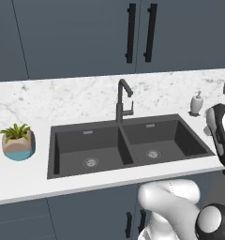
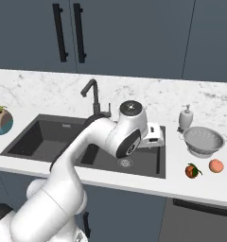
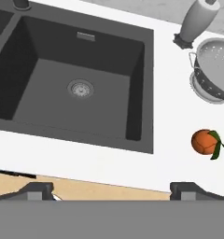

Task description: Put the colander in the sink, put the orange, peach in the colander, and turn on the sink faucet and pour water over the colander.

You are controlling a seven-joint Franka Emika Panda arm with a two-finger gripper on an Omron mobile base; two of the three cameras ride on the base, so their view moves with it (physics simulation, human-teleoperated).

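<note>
The gripper (image 3: 112, 189) hangs above the front edge of the counter (image 3: 86, 158), in front of the sink's right basin; its two dark fingertips (image 3: 37, 190) stand wide apart with nothing between them, over white countertop and a strip of tan floor. In the right base view the white arm (image 2: 87, 156) bends across the sink (image 2: 44, 137) and hides much of the right basin.

The sink is a dark grey double basin set into the counter, a round drain (image 3: 80, 88) in the middle of the right basin. The gooseneck sink faucet (image 1: 123, 101) stands at the back edge of the sink, on the divider between the basins, with no stream at its spout.

The colander (image 2: 204, 140) sits on the counter to the right of the sink, near the back wall, upright and holding nothing. The white soap dispenser (image 2: 185, 118) stands just behind it, toward the sink side. The orange (image 2: 192, 171) lies near the counter's front edge, in front of the colander, a green leaf on it. The peach (image 2: 216, 166) lies just beside the orange, on its right, apart from it.

A potted plant (image 1: 18, 140) stands on the counter left of the sink
</note>
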